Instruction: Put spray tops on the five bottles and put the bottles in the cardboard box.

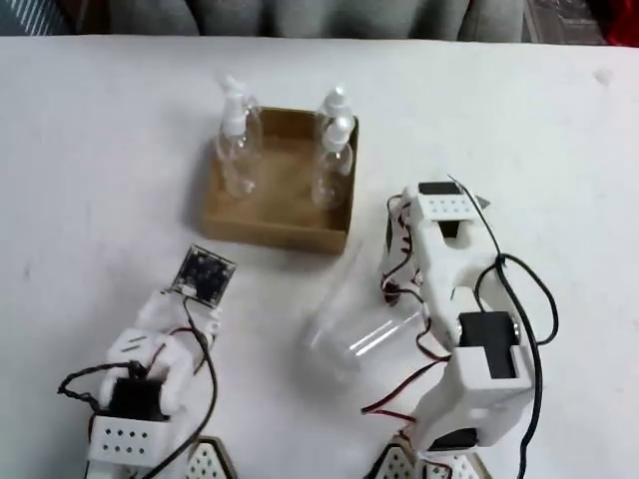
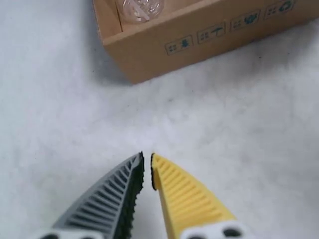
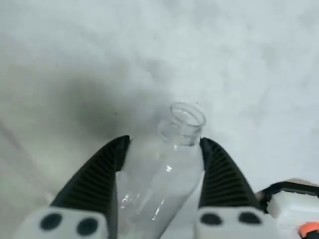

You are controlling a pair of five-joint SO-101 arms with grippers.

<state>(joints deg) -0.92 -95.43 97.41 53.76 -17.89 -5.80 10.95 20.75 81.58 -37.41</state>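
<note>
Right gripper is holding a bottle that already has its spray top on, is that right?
Not quite. The right gripper does hold a bottle, but the bottle is uncapped: its neck is open, as the right wrist view shows.

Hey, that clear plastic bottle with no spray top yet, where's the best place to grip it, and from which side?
Grip the clear plastic bottle across its round body, just below the shoulder, coming from the base end, as the right pincer does here. The straight sides give the fingers flat contact, and that approach likely leaves the open neck unobstructed.
</note>
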